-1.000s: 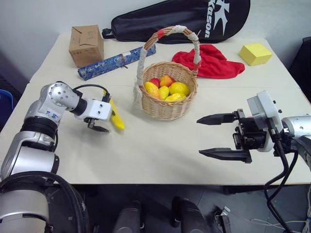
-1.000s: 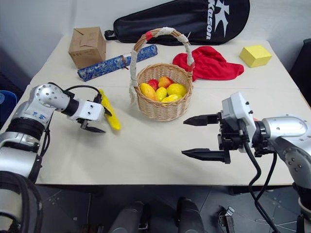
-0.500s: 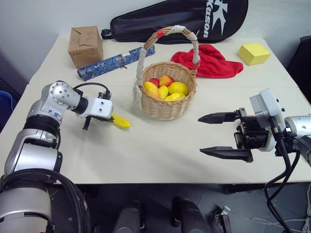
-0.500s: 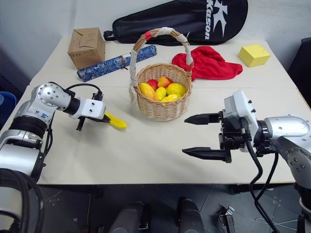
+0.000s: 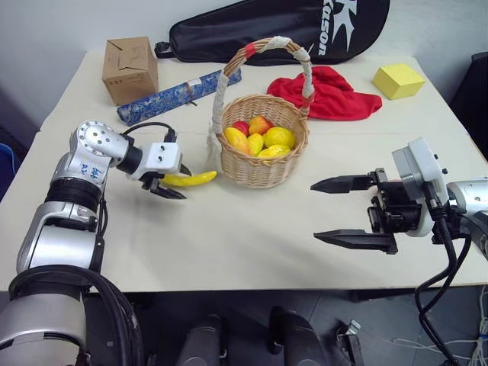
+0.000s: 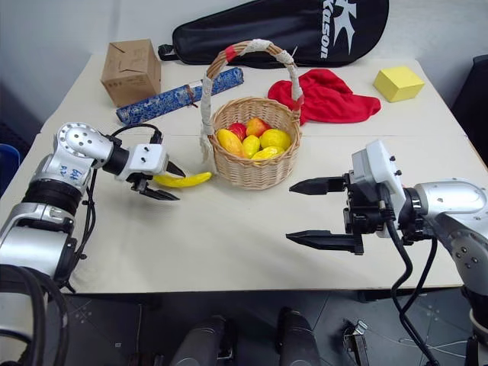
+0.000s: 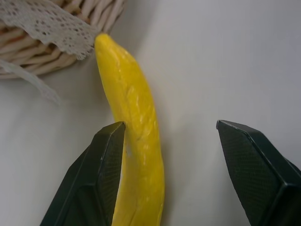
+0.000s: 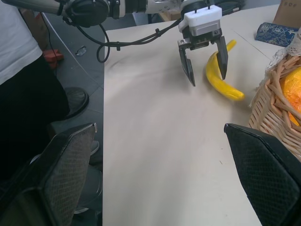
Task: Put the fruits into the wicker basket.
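Note:
The banana [image 5: 198,179] lies on the table with one tip against the lace at the foot of the wicker basket [image 5: 263,166]. My left gripper [image 5: 181,184] is open around its other end. In the left wrist view the banana [image 7: 134,141] rests against one finger [image 7: 101,169], well apart from the other. Several fruits fill the basket, among them yellow mangoes [image 5: 280,138] and a red peach [image 5: 243,128]. At the right, above the table, my right gripper [image 5: 351,213] stands wide open and empty.
Along the back of the table stand a cardboard box [image 5: 130,69], a blue patterned roll [image 5: 179,94], a red cloth [image 5: 328,93], a yellow block [image 5: 399,81] and a black racket bag [image 5: 282,27]. A person [image 8: 23,70] stands beside the table in the right wrist view.
The left gripper pushed the banana round toward the basket's foot, its jaws open. The right arm has kept still.

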`<state>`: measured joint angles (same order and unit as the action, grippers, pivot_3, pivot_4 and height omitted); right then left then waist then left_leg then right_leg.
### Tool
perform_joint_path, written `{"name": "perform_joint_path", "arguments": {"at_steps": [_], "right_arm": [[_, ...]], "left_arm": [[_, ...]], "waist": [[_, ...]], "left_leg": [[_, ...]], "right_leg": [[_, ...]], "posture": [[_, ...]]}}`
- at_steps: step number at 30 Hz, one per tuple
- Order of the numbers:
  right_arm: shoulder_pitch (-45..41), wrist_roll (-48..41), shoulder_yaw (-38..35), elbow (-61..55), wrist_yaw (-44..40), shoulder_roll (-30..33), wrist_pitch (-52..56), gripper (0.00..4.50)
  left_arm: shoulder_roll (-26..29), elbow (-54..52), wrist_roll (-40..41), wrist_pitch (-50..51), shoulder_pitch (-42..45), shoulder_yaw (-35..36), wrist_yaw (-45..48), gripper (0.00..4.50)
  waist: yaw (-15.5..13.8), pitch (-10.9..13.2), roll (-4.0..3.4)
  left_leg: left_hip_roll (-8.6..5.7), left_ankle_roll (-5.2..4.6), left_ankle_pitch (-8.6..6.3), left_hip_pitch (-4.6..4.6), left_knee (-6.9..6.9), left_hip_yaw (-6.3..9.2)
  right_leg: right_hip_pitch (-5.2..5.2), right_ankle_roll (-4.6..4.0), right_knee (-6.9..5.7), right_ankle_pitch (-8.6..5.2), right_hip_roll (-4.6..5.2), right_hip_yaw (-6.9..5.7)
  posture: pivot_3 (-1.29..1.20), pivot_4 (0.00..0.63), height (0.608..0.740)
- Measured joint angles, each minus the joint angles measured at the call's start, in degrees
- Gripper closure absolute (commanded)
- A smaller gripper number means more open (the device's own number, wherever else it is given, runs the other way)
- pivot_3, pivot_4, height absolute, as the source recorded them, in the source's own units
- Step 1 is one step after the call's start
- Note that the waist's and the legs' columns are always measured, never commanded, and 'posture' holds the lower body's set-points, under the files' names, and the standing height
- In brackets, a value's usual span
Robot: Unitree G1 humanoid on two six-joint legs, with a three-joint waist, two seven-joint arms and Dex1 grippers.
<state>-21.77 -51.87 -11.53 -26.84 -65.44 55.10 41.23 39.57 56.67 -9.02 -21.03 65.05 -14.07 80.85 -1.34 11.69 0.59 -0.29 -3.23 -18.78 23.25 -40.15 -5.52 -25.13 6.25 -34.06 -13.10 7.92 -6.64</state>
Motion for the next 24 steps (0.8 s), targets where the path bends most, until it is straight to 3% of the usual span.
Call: {"name": "perform_joint_path", "arguments": {"at_steps": [3,15,24], "right_arm": [[0.5,0.0,-0.1,-0.1,0.3,0.0,0.0,0.00],[2.3,-0.1,-0.2,-0.8,1.3,0.0,0.0,0.00],[3.0,-0.1,-0.2,-1.0,1.4,0.0,-0.2,0.00]], "left_arm": [[-1.1,1.1,0.0,1.0,0.5,0.2,-1.0,1.23],[-4.5,9.8,-9.3,1.3,5.2,-3.5,-21.3,1.23],[-4.6,6.6,1.5,10.2,4.5,5.3,-7.0,1.23]], "waist": [[0.0,0.0,0.00],[-0.1,0.0,0.02],[0.0,0.0,0.03]], "left_leg": [[0.01,-0.01,0.01,0.00,-0.03,0.00],[0.00,-0.07,0.10,-0.06,-0.07,0.01],[0.01,-0.04,0.18,0.04,-0.07,-0.02]], "right_leg": [[0.00,0.00,-0.03,0.00,0.00,0.01],[0.04,-0.03,-0.11,0.17,0.06,0.06],[-0.09,-0.10,-0.07,0.31,0.05,0.05]], "posture": [[0.00,0.150,0.740],[0.00,0.150,0.740],[0.00,0.150,0.740]]}}
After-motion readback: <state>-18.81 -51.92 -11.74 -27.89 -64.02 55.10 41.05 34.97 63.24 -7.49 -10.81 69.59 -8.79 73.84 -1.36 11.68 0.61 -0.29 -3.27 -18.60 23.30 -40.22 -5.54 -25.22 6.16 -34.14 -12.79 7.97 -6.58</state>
